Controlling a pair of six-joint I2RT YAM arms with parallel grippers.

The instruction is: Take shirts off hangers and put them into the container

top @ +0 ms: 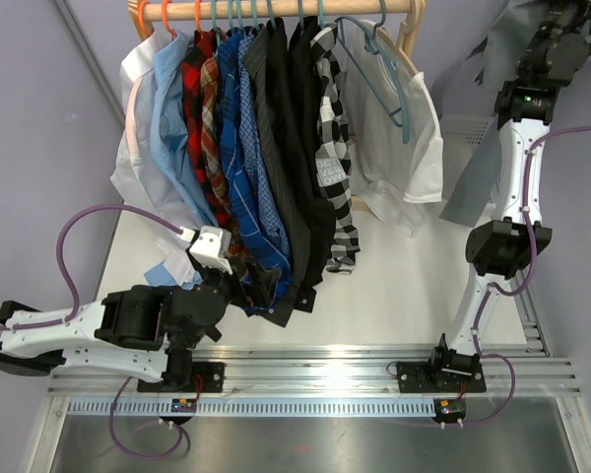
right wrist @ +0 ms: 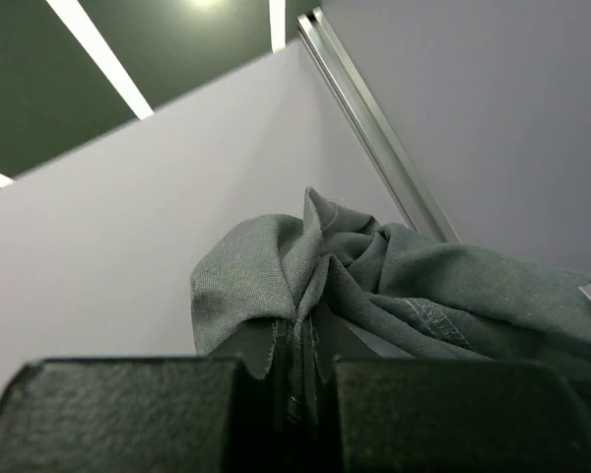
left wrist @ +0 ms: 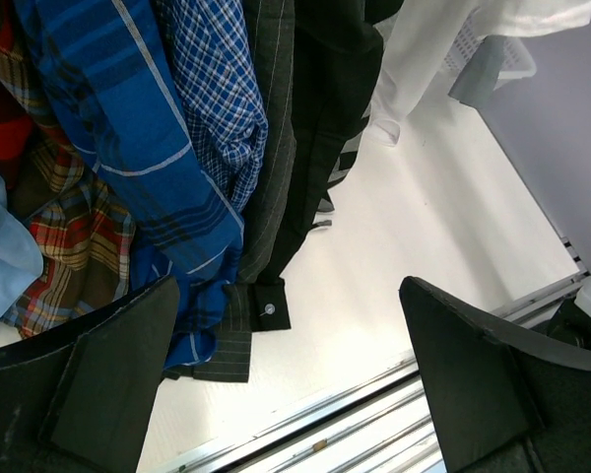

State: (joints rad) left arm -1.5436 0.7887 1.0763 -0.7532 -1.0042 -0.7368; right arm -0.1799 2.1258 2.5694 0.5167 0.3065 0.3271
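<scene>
On the wooden rail (top: pixel 295 8), about 11 shirts (top: pixel 266 148) hung; at their hems the left gripper (left wrist: pixel 288 296) gaped wide, holding nothing; at far right, 1 grey shirt (right wrist: pixel 424 286) was pinched in the closed right gripper (right wrist: pixel 300 345), hanging beside the 1 white container (left wrist: pixel 470 44)

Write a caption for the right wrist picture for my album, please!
The right pincer shut tight on a bunched grey shirt, with a pale wall and ceiling lights behind.
</scene>
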